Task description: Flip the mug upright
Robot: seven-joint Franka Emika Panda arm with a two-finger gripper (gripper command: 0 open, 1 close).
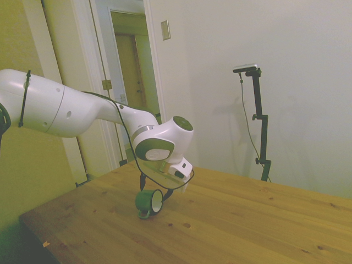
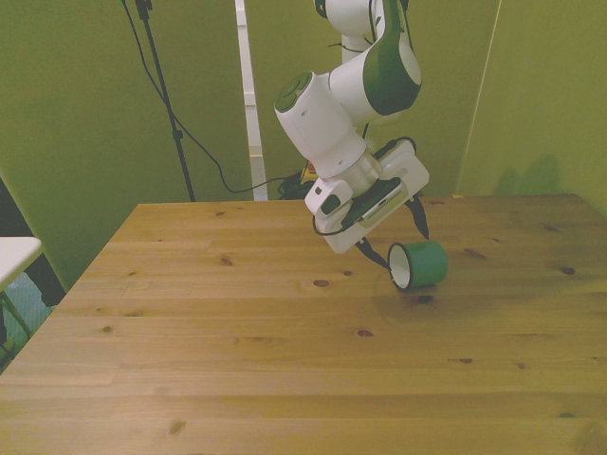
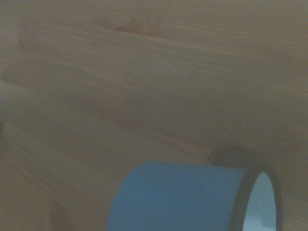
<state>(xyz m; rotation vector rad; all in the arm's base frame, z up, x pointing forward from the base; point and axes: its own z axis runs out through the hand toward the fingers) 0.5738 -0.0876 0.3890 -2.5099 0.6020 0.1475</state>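
bare pine boards fill the near part of the front view, planks running across the frame with dark knots; the table looks smooth and sealed, so a round thing could roll or slide on it.

going left to right in that view: open table at the left, then the white arm coming down at centre, its hand tilted low, and just right of centre the mug. it lies on its side, white mouth turned toward the lower left of the frame, teal wall to the right. in the side view the mug sits at lower centre, mouth facing right, directly under the hand. one dark finger shows on each side of the mug, spread about to its width; whether they press the wall or only bracket it, i cannot tell.

the mug is a short, stiff cylinder, glossy like glazed ceramic or enamel, with a thin dark rim in the wrist view. i judge it light for the arm, hard, slippery, and liable to chip if dropped or tipped sharply. the handle is seen at the mug's underside in the side view. the curved wall would squirm out of a weak pinch; the safest hold looks to be across the body near mid-length, fingers on opposite sides, or one finger inside the rim and one outside, then a turn until the base meets the table.
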